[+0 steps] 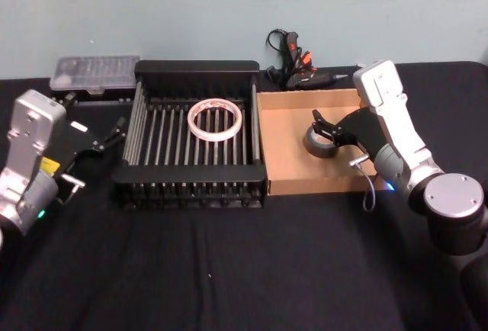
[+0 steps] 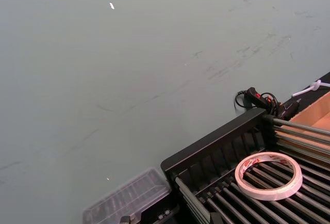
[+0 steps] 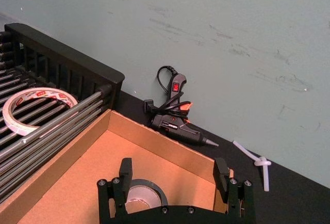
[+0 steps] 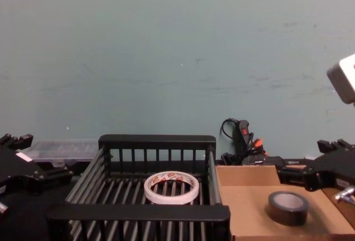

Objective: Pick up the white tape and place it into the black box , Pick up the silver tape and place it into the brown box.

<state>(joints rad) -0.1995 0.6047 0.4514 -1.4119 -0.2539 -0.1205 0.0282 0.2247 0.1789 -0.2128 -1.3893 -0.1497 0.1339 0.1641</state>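
White tape [image 1: 214, 120]: lying flat on the bars of the black box [image 1: 191, 68], toward the back and right of centre; the red marks on its core are showing in the left wrist view [image 2: 268, 175] and the right wrist view [image 3: 37, 109].
Silver tape [image 1: 320, 143]: sitting on the floor of the brown box [image 1: 286, 155], right of the middle; in the chest view [image 4: 288, 207] it is standing free on the cardboard, apart from the walls.
Black box and brown box: sitting side by side on the black table [image 1: 229, 270], their facing walls touching or nearly so, the black box on the left.
Right gripper [image 1: 322, 127]: hovering over the brown box, just above the silver tape; its fingers [image 3: 125, 168] are spread wide, wider than the roll, and are not gripping it.
Left gripper [image 1: 114, 134]: hanging left of the black box, near its left wall and holding nothing; its fingers are spread wide.
Glue gun [image 1: 297, 68]: lying behind the brown box by the wall, cord looped beside it.
Clear case [image 1: 95, 74]: resting to the left of the black box's left back corner.
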